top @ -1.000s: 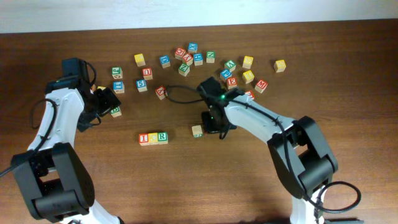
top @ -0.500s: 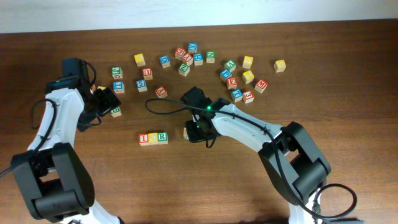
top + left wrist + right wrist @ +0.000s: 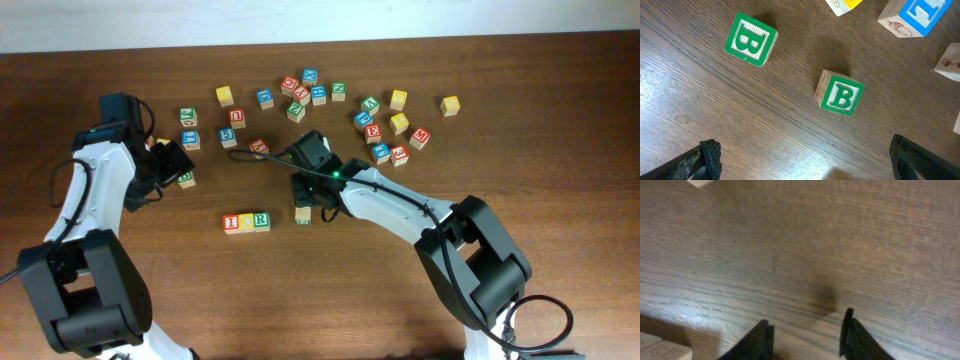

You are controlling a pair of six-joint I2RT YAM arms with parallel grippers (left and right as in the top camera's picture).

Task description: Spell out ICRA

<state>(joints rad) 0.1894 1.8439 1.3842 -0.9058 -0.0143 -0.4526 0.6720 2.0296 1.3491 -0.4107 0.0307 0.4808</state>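
The dark brown wooden bench [image 3: 300, 300] carries it all. The white-and-black right arm [image 3: 400, 210] reaches over its middle towards the word being built, while the matching left arm [image 3: 100, 180] hangs at the left side, out of the way, I'd say. Spare wooden letter cubes [image 3: 399, 99] lie scattered along the far side, a stock to pick from. Nearer the front, a row of three cubes [image 3: 246, 221], red I, yellow C and green R, sits side by side. The left fingers [image 3: 710, 155] are spread fully wide over two green B cubes [image 3: 841, 95], holding nothing. The right fingers [image 3: 762, 337] stand partly apart with only bare wood between them. Just below them a fourth pale cube [image 3: 303, 213] lies free, near the R but with a gap. I can't read its letter, though it is presumably the A.
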